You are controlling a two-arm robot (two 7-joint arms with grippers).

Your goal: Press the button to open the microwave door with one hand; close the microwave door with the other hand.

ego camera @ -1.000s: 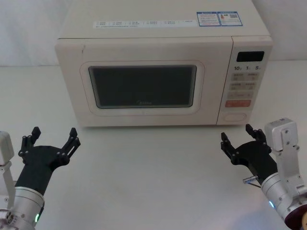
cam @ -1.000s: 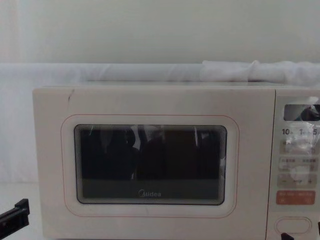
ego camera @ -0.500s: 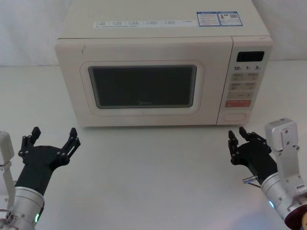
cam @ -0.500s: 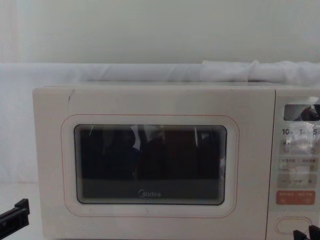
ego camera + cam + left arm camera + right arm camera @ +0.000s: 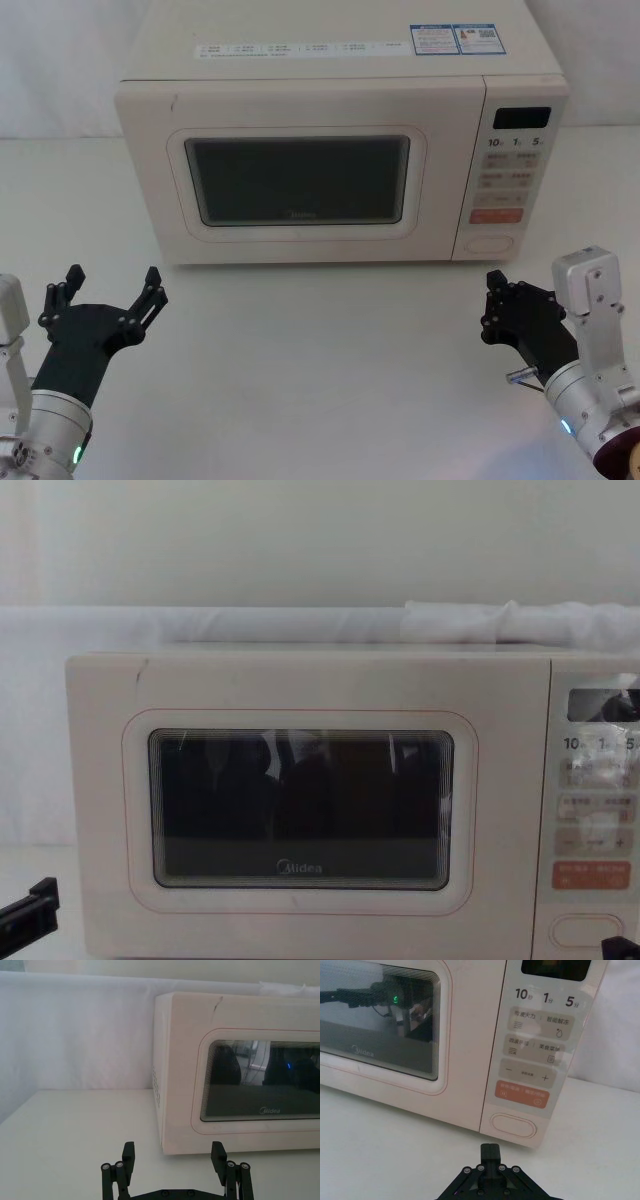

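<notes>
The cream microwave door (image 5: 300,180) with its dark window is closed, flush with the oven body; it also shows in the chest view (image 5: 300,810). The pill-shaped cream button (image 5: 491,242) sits at the bottom of the control panel, below the orange-red key (image 5: 514,1125). My right gripper (image 5: 494,288) is shut, fingers pressed together, hovering over the table a short way in front of the button and not touching it (image 5: 490,1152). My left gripper (image 5: 112,288) stands open at the near left, well in front of the door's left edge, empty (image 5: 172,1156).
The microwave stands on a white table (image 5: 320,350) against a white draped backdrop. Bare tabletop lies between both grippers and the oven front. The orange-red key (image 5: 496,215) and small grey-labelled keys sit just above the button.
My right gripper's fingers have closed from wide apart to fully together, staying in about the same place before the button. The left arm and the door have not moved.
</notes>
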